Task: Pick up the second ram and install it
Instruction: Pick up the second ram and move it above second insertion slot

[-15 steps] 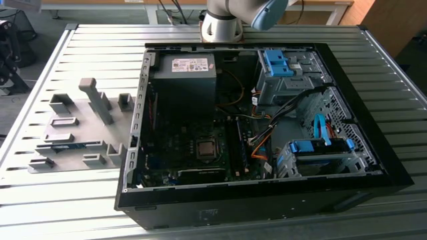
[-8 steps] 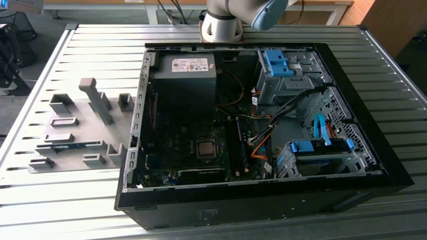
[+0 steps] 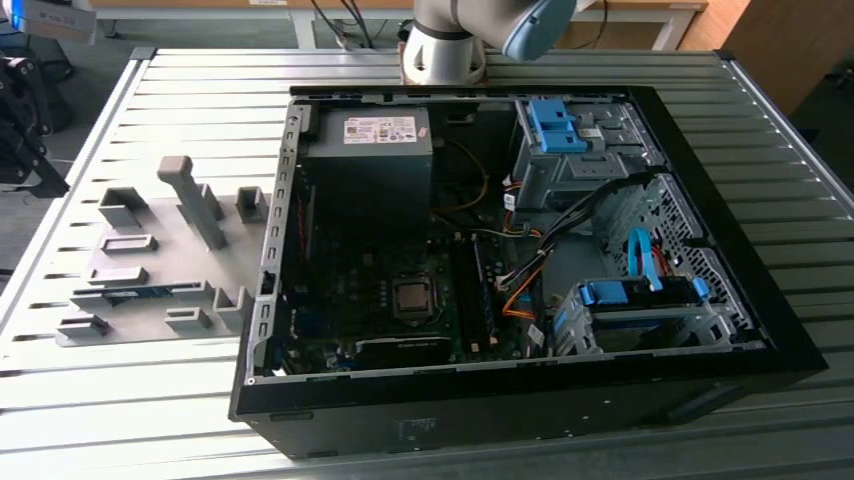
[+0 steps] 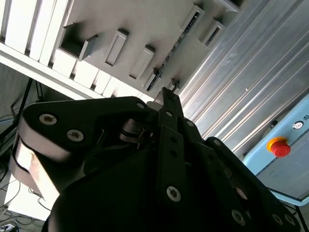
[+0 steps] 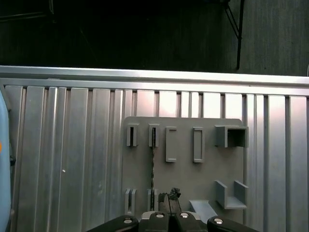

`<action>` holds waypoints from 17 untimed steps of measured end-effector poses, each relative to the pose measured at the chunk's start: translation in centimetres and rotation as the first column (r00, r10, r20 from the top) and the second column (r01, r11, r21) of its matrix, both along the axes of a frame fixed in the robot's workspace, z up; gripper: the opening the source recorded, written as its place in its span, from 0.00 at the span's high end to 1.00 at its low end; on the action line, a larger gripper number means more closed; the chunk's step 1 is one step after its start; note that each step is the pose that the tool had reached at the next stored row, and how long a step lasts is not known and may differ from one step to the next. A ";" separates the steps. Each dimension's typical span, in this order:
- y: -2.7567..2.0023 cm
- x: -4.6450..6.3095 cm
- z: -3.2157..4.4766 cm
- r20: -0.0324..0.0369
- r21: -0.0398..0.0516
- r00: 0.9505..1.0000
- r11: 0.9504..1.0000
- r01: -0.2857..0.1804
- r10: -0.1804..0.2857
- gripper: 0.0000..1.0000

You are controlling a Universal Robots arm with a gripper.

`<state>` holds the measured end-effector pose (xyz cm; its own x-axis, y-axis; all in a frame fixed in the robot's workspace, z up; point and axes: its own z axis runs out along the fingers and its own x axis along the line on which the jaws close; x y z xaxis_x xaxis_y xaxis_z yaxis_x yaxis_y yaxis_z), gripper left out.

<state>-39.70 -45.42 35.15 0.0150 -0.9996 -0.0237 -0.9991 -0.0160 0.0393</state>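
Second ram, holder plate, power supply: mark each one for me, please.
second ram (image 5: 152, 166), first wrist view, middle of its edge-on dark strip.
holder plate (image 5: 183, 179), first wrist view, bare grey face between the blocks.
power supply (image 3: 378, 131), exterior view, pale label on its top face.

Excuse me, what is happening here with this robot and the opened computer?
A robot arm is working at a slatted metal table that carries an open computer case and a grey holder plate. The hand hangs above the plate, close to the second ram, which stands on edge in its slots there. It is not yet picked up or installed.
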 end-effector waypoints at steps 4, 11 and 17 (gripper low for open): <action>0.00 0.0 -0.02 0.000 0.000 1.000 1.000 0.000 0.000 0.89; 0.00 0.0 -0.04 0.000 0.000 1.000 1.000 0.000 0.000 0.65; 0.00 0.0 -0.49 0.000 0.000 1.000 1.000 0.000 0.000 0.58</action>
<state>-39.70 -45.42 34.66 0.0148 -0.9996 -0.0239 -0.9991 -0.0158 0.0391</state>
